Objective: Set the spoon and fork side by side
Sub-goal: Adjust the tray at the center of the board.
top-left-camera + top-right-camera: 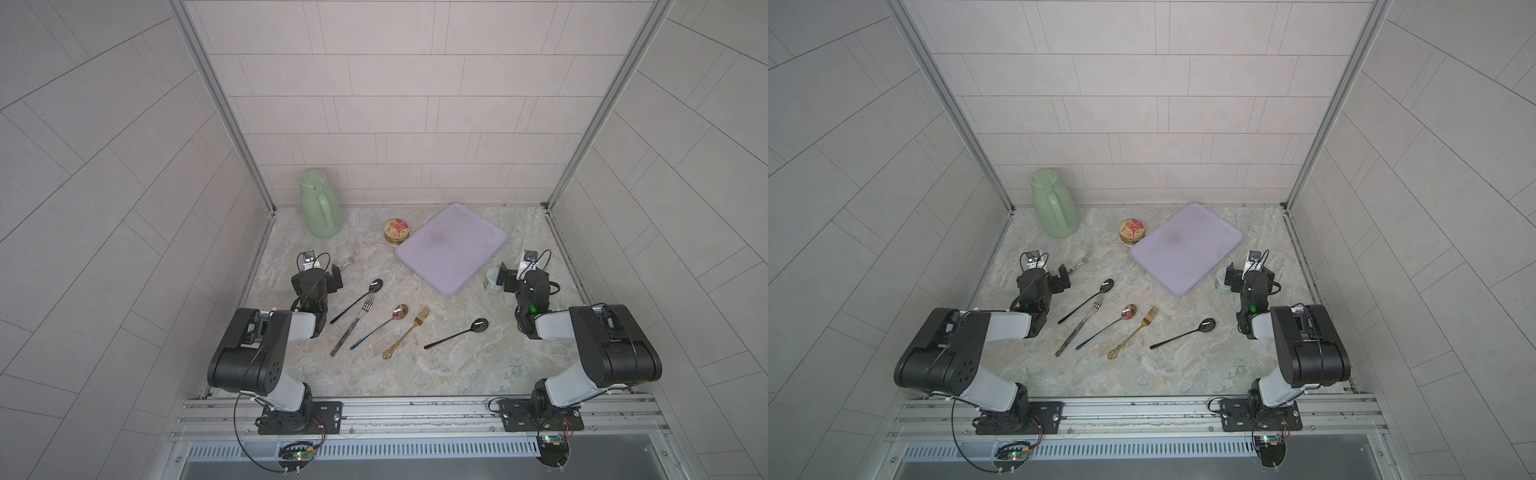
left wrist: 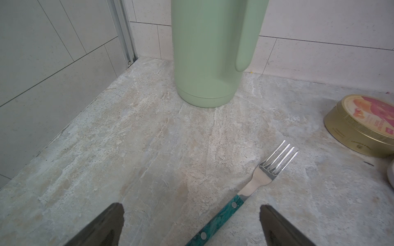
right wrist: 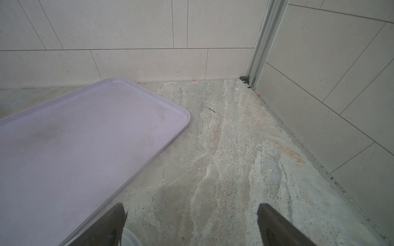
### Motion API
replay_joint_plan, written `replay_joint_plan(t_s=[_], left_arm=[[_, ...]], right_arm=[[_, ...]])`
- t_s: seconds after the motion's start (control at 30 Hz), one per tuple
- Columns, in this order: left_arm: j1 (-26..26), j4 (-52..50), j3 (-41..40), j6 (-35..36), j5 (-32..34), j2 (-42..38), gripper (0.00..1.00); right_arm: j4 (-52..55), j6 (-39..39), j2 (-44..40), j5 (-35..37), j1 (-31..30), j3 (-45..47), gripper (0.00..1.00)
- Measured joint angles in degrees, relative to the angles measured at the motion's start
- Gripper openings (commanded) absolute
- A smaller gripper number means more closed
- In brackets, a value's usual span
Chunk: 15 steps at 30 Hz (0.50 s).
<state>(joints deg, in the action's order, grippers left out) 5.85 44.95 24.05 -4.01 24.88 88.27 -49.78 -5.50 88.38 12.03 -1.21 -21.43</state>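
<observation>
Well, lidded jug (image 1: 320, 203), lidded tin (image 1: 396, 232); fork (image 2: 266, 170) on table (image 1: 415, 374).

1. A tray (image 1: 451, 247) lies near the back wall.
2. A tin (image 1: 396, 231) sits just beside the tray's left edge.
3. A jug (image 1: 321, 205) stands further left.
4. A lone fork (image 1: 350, 259) lies left of the tray.
5. A row of cutlery (image 1: 376, 330) lies in front of the tray.
6. A cup (image 1: 492, 280) sits by the tray's front right edge.

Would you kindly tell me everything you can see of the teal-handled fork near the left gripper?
The teal-handled fork has four shiny steel tines, a steel neck and a marbled teal handle with two metal rivets. It lies flat on the stone-look table, its handle running beneath the open left gripper, seemingly untouched; the handle's end is hidden.
</observation>
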Motion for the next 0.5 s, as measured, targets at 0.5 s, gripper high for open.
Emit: replay_joint_plan(t_s=[0.5], left_arm=[[0.0,-37.3,19.8,-14.4,2.5,-15.1,1.0]], right_arm=[[37.4,-14.5,-23.5,8.4,0.7,-20.3,1.0]])
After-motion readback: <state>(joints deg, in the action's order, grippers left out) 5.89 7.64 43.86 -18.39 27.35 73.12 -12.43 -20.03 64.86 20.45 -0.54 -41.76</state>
